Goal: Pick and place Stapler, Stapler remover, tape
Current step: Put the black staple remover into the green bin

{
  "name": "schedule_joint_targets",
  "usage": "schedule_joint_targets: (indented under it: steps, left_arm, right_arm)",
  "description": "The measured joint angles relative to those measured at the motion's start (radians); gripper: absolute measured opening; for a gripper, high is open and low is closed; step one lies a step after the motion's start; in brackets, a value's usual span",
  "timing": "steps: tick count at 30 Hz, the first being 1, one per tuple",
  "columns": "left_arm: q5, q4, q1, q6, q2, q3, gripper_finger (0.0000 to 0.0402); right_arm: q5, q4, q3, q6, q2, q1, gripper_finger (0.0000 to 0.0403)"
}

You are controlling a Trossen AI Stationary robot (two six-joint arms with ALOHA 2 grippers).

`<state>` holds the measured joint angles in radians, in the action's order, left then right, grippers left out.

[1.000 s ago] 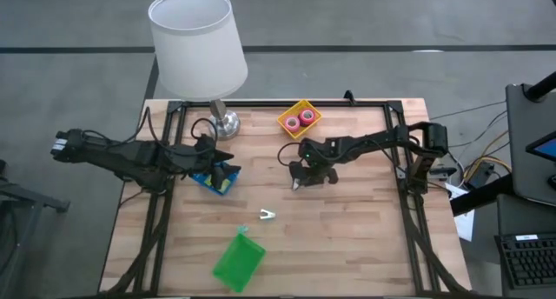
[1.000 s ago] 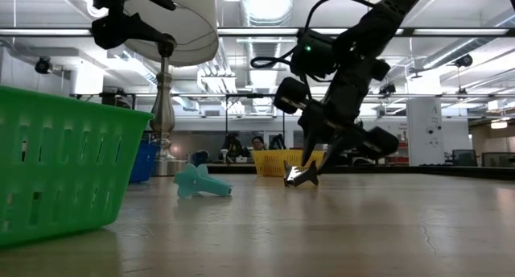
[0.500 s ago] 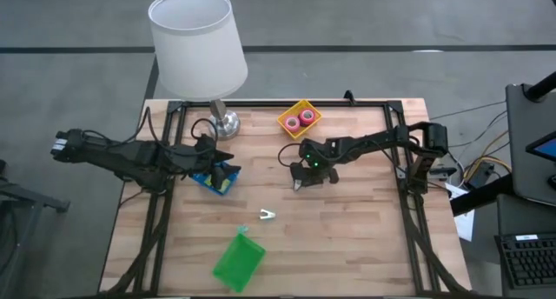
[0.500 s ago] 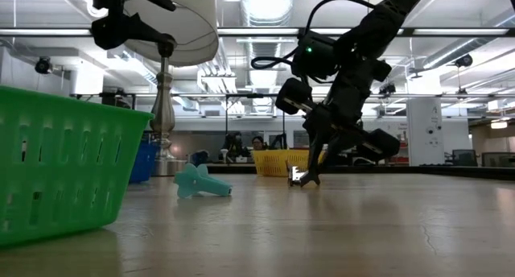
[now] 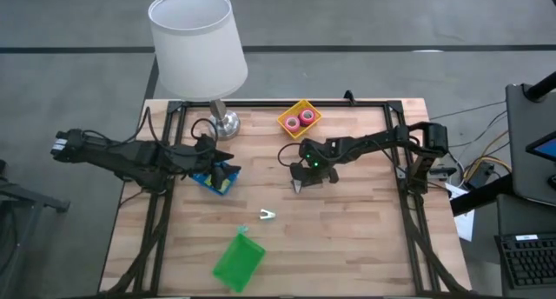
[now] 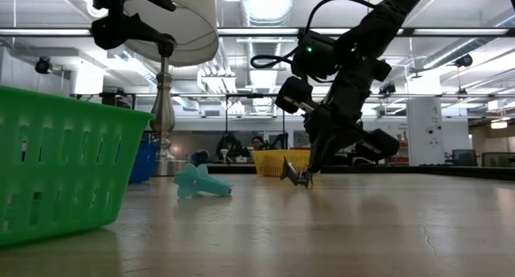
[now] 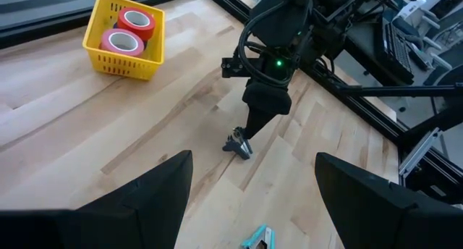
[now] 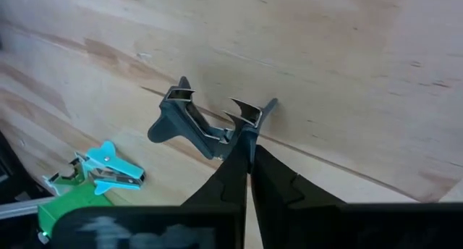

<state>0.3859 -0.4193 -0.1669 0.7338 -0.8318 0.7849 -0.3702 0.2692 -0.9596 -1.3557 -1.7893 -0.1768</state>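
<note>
A grey stapler remover (image 8: 189,121) is pinched at one wing by the clenched right gripper (image 8: 248,144), tilted on the wooden table (image 5: 365,238). A teal stapler remover (image 8: 101,171) lies near it, a yellow basket (image 5: 296,109) with tape (image 5: 306,116) beyond. The left gripper (image 7: 249,198) is spread wide, empty, over a blue basket (image 5: 208,181).
</note>
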Motion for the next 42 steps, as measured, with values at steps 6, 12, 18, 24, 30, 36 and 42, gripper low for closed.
schedule_joint_targets:
  steps: [6,12,18,24,30,36,42]
  left_arm:
    - [0.000,0.000,0.000,-0.001,0.000,0.000,0.0294]
    - [0.000,0.000,0.000,-0.001,0.000,-0.003,0.0294]
    - [0.000,-0.001,0.000,-0.001,0.000,-0.004,0.0294]
    - [0.000,0.000,0.001,-0.001,0.000,-0.004,0.0294]
    - [0.000,0.000,0.001,0.000,0.000,-0.004,0.0294]
    - [0.000,0.000,0.001,0.001,0.000,-0.004,0.0294]
    - [0.000,0.000,0.001,0.002,0.000,-0.004,0.0294]
  right_arm:
    - [0.000,0.000,0.000,0.006,0.000,0.000,0.0009]
    - [0.000,0.001,0.000,0.012,0.000,0.000,0.0009]
    - [0.000,0.001,0.000,0.014,0.000,0.000,0.0009]
    - [-0.005,0.001,0.000,0.024,0.000,0.000,0.0008]
    - [-0.005,0.004,-0.013,0.033,0.000,0.002,0.0008]
    - [-0.005,0.004,-0.021,0.040,0.000,0.002,0.0008]
    - [-0.005,0.003,-0.021,0.041,0.000,0.002,0.0008]
